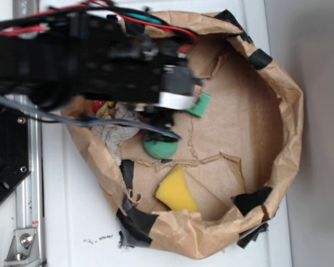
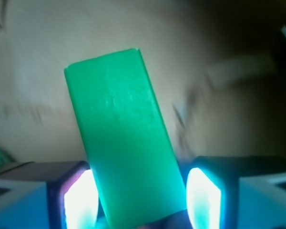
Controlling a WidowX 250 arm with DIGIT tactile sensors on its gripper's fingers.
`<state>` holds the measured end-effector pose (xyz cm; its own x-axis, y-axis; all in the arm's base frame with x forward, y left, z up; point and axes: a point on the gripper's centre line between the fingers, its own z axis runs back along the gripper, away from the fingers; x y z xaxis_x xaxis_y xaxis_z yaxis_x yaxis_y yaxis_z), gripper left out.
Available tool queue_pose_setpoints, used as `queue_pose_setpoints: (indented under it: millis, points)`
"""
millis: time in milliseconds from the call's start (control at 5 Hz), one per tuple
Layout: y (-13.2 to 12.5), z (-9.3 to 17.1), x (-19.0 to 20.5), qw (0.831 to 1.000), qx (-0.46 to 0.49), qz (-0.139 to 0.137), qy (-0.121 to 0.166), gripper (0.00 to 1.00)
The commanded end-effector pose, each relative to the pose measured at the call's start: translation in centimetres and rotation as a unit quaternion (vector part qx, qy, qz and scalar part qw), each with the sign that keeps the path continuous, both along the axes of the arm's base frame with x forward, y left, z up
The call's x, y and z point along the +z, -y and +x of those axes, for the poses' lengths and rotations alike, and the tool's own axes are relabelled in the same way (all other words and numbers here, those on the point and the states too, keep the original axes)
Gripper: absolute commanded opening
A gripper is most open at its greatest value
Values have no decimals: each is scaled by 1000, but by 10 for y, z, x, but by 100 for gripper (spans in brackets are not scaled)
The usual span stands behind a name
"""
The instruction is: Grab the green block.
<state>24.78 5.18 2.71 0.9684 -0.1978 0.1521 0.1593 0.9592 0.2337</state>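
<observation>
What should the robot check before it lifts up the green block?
1. Green block sits between the fingers of the tool: ok.
2. Fingers pressing the block on both sides: cannot tell; a small gap shows at the right one.
3. Block lined up straight: not ok, it is tilted.
4. Green ball apart from the block: ok.
5. Yellow sponge out of the way: ok.
6. Paper bag wall away from the tool: ok.

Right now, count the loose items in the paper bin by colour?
Green: 2, the green block between the gripper fingers and the green ball
Yellow: 1, the sponge
Grey: 1, the crumpled cloth
Red/yellow: 1, part-hidden item, kind unclear
Total: 5
</observation>
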Motion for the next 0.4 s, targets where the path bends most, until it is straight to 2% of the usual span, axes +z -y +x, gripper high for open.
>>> queue_pose_setpoints:
  millis: [0,200]
  points:
    - [29,17,84,997,66,-15,38,0]
    - [39,22,118,994,95,-41,21,0]
